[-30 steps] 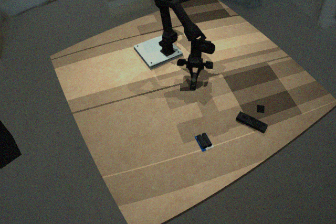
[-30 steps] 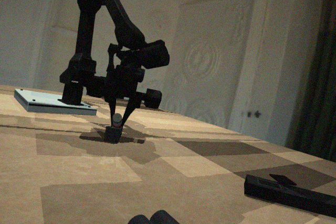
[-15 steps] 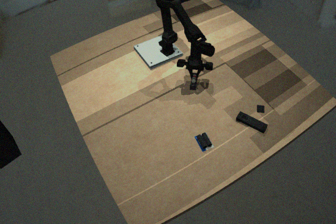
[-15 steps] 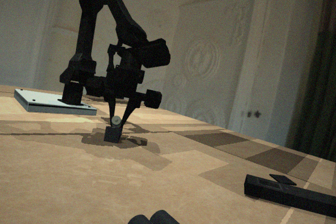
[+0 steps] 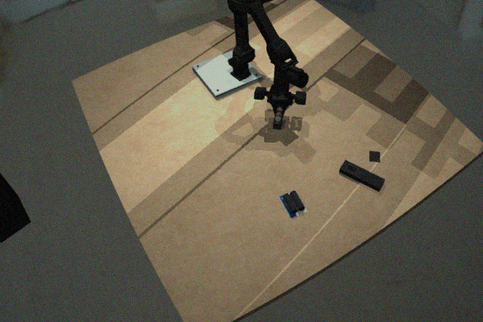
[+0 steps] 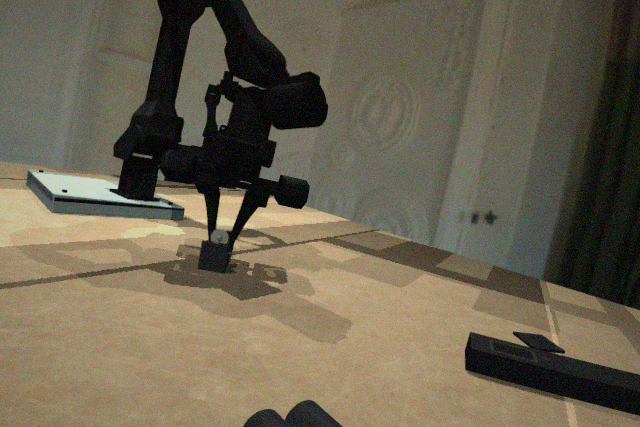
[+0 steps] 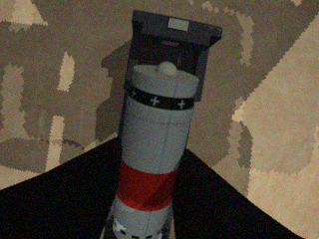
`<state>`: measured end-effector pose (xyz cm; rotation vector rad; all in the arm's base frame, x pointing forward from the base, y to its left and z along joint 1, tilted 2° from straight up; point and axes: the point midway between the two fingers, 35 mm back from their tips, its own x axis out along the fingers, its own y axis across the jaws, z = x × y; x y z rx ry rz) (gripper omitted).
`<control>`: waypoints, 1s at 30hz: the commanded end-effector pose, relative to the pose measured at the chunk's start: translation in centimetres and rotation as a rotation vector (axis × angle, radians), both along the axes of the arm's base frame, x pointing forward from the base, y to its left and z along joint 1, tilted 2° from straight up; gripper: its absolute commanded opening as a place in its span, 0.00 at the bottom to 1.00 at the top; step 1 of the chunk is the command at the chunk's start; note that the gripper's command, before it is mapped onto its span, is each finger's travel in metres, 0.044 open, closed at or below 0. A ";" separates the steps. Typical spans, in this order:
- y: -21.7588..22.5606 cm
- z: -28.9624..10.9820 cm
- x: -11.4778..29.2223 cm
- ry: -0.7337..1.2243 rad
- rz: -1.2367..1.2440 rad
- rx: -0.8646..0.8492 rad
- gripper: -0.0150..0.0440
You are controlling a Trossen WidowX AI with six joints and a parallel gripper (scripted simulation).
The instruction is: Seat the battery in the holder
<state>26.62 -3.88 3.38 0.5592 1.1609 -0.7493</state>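
My gripper (image 5: pixel 278 113) (image 6: pixel 221 237) (image 7: pixel 150 154) is shut on the battery (image 5: pixel 278 111) (image 6: pixel 219 235) (image 7: pixel 158 134), a grey cylinder with a red band. It holds the battery lengthwise over the dark grey holder (image 5: pixel 277 124) (image 6: pixel 214 257) (image 7: pixel 175 27) on the table. In the exterior view the battery's round end shows just above the holder's top edge. I cannot tell whether it touches the holder's floor.
A long black bar (image 5: pixel 361 175) (image 6: pixel 547 371) and a small black square (image 5: pixel 374 155) (image 6: pixel 537 342) lie to the right. A blue board with two black cylinders (image 5: pixel 293 203) lies toward the front. The arm's white base plate (image 5: pixel 212 72) (image 6: pixel 77 193) is behind.
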 end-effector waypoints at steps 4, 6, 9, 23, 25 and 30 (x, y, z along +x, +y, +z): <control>0.1 -0.5 -0.2 0.061 0.014 0.049 0.37; 0.0 -0.5 -0.2 0.072 0.014 0.062 0.37; 0.0 -0.6 -0.1 0.088 0.014 0.080 0.37; -0.4 -0.7 0.2 0.159 0.011 0.165 0.37; -0.4 -0.7 0.2 0.169 0.010 0.178 0.37; -0.5 -0.7 0.3 0.192 0.007 0.210 0.37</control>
